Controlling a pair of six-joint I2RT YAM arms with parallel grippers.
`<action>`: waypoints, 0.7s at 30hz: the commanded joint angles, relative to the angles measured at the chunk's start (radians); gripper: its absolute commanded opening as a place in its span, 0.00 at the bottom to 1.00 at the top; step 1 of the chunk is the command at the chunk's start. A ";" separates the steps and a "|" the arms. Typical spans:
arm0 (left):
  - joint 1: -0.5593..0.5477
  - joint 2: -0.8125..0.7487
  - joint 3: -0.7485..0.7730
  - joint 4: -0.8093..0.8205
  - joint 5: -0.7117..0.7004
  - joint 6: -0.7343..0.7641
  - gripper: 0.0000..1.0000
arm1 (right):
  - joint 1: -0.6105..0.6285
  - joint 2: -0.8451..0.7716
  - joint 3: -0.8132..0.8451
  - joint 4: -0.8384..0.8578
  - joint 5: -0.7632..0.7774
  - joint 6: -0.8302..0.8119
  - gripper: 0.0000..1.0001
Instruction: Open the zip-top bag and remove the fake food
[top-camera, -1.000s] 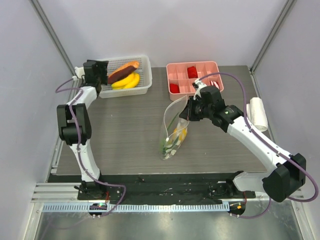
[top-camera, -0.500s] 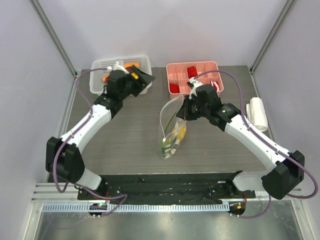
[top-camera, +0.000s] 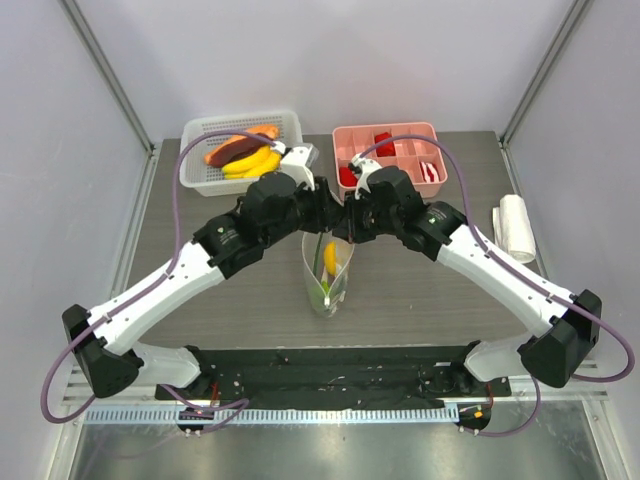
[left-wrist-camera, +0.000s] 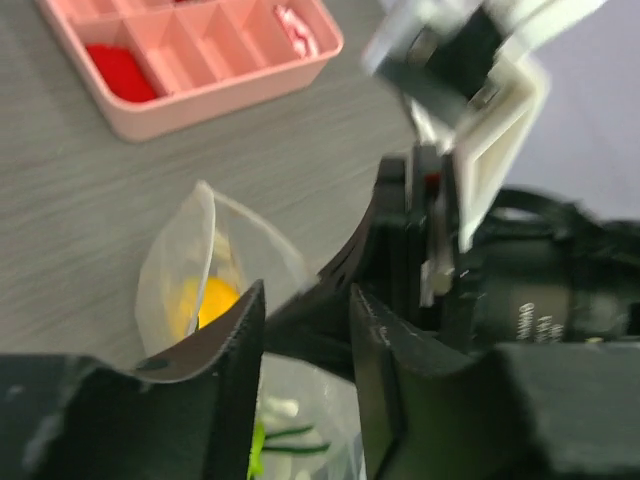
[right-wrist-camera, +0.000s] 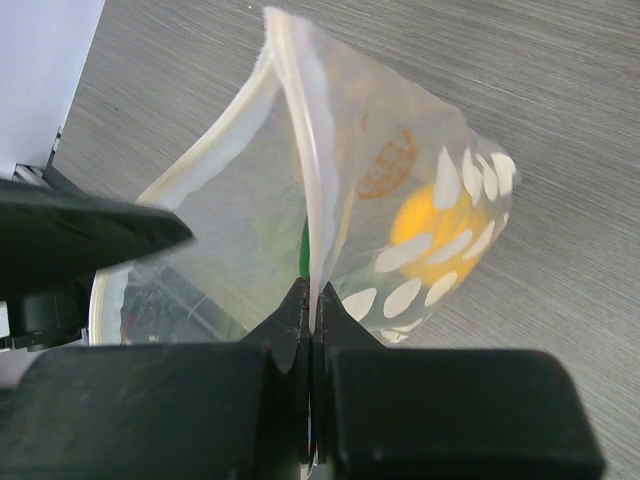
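The zip-top bag (top-camera: 327, 272) stands upright at the table's middle, its mouth spread open (left-wrist-camera: 172, 268). My right gripper (right-wrist-camera: 312, 300) is shut on the white zip rim of the bag (right-wrist-camera: 300, 150) and holds it up. Inside the bag lie fake food pieces: a yellow one (right-wrist-camera: 438, 232) and a green one (left-wrist-camera: 256, 440). My left gripper (left-wrist-camera: 305, 330) hangs over the bag's mouth, jaws apart, with the right gripper's dark finger and the bag's film showing between them. In the top view both grippers meet above the bag: left (top-camera: 318, 212), right (top-camera: 346, 222).
A white perforated basket (top-camera: 290, 125) at the back left holds the orange-and-maroon sausage (top-camera: 240, 148) and yellow bananas (top-camera: 252, 163). A pink divided tray (top-camera: 400, 135) with red and white blocks stands at the back right. A white roll (top-camera: 515, 228) lies by the right edge.
My left arm swung from the basket across to the bag's mouth and its jaws narrowed. My right gripper carried the bag's rim leftward, so the bag now stands more upright.
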 joint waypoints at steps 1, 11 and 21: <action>-0.031 -0.021 -0.025 -0.138 -0.132 0.033 0.35 | 0.007 -0.022 0.057 -0.011 0.037 -0.011 0.01; -0.037 0.016 -0.046 -0.158 -0.099 0.011 0.08 | 0.029 0.001 0.069 -0.007 0.039 0.000 0.01; -0.037 0.086 -0.115 -0.127 -0.033 -0.052 0.04 | 0.036 0.022 0.077 -0.001 0.045 0.000 0.01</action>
